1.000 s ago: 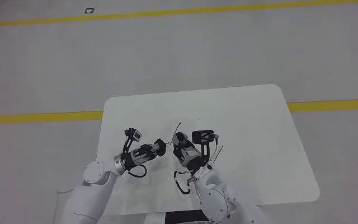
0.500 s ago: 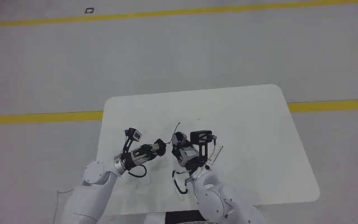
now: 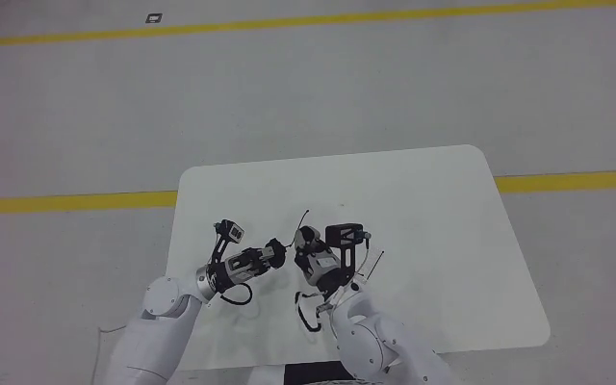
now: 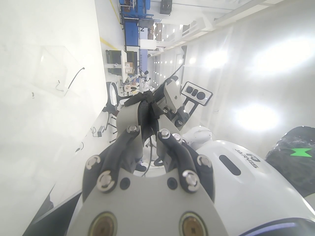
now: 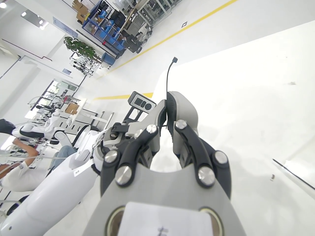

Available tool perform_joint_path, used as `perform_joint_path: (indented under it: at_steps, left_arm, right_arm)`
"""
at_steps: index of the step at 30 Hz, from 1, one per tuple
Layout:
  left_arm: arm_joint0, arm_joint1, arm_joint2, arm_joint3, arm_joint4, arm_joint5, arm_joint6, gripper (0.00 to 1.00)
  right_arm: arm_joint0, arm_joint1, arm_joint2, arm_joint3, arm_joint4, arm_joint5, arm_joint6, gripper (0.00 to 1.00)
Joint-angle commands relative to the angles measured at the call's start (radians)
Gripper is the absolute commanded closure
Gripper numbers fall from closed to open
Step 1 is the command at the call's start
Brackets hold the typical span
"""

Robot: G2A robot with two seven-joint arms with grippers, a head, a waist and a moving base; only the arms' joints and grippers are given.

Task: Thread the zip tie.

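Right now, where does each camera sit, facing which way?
Top view: above the arms, looking down at the white table; left gripper and right gripper close together.
Left wrist view: on that wrist, looking along its fingers at the right arm's camera module.
Right wrist view: on that wrist, looking across the table past its gripper, shut on the zip tie.
Shared: top and right wrist views show the zip tie.

Glossy white arm shells [image 3: 162, 313], grey end effector [image 5: 167, 101] — black linkages [image 5: 194, 143], silver screws [image 5: 220, 157], ribbed dark pads [image 5: 170, 106], looping black cables [image 3: 306, 318]
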Motion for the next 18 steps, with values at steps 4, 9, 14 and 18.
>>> perform_joint_path:
  at_steps: [4, 9, 14, 18]
  left_arm:
    - [0.0, 0.0, 0.0, 0.0, 0.0, 0.0, 0.0, 1.0]
    - [0.0, 0.0, 0.0, 0.0, 0.0, 0.0, 0.0, 1.0]
    - [0.0, 0.0, 0.0, 0.0, 0.0, 0.0, 0.0, 1.0]
    - [0.0, 0.0, 0.0, 0.0, 0.0, 0.0, 0.0, 1.0]
  right_arm:
    - [-0.001, -0.004, 0.004, 0.005, -0.003, 0.0, -0.004, 1.0]
    - [-0.003, -0.008, 0.008, 0.007, -0.01, 0.0, -0.002, 1.0]
    - [-0.006, -0.013, 0.012, 0.01, -0.014, 0.0, -0.008, 1.0]
    - [-0.005, -0.015, 0.014, 0.011, -0.015, 0.0, -0.01, 1.0]
